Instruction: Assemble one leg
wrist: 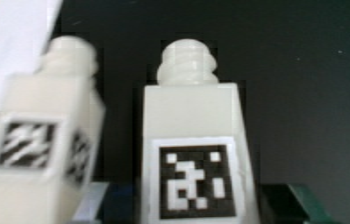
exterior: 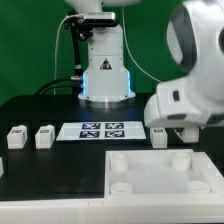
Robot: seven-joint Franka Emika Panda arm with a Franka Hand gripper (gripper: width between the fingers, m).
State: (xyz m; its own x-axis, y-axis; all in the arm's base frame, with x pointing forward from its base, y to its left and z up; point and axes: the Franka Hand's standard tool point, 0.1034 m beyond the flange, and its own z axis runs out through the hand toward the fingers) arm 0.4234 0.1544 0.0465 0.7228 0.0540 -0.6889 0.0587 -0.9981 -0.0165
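In the wrist view a white leg with a black-and-white tag on its face lies on its side between my fingers. The dark fingertips press against both of its sides low down, so my gripper is shut on it. A second leg lies right beside it, apart from the fingers. In the exterior view my gripper is low over the table at the right, and the arm hides most of the held leg. Two more legs lie at the left.
The marker board lies flat in the middle of the table. A large flat white panel with round sockets lies at the front right, just in front of my gripper. The robot base stands at the back.
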